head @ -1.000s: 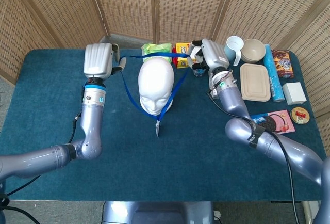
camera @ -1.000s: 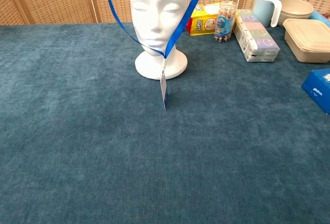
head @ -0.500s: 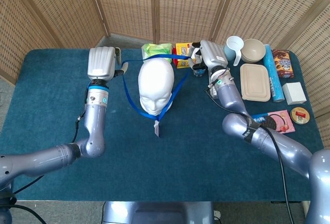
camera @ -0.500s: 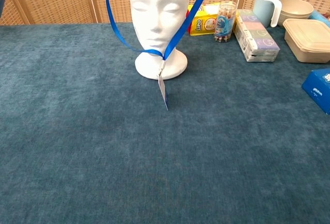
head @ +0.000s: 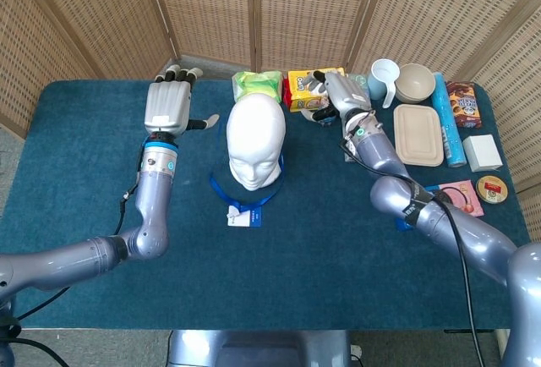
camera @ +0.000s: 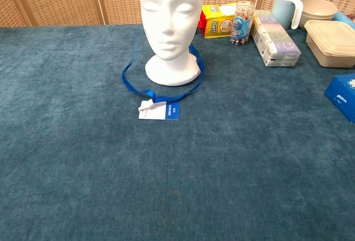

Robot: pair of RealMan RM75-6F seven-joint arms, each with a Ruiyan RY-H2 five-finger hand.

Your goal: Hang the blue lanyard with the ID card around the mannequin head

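Observation:
The white mannequin head (head: 255, 143) (camera: 170, 24) stands upright on the blue table. The blue lanyard (head: 221, 191) (camera: 133, 85) lies loose on the cloth, looped around the head's base. Its ID card (head: 241, 217) (camera: 159, 110) lies flat in front of the base. My left hand (head: 168, 105) is raised left of the head, fingers spread, holding nothing. My right hand (head: 332, 95) hovers right of the head near the back row, fingers apart and empty. Neither hand shows in the chest view.
Behind the head stand a green packet (head: 256, 82), a yellow box (head: 302, 86) (camera: 221, 20) and a small jar (camera: 242, 23). To the right are a mug (head: 385, 80), a bowl (head: 414, 82), a lidded beige container (head: 418, 134), a blue tube (head: 449, 122) and small boxes.
Both hands let go of the lanyard, which dropped over the head and now rests around its base. The card fell flat. Both hands opened and drew slightly back.

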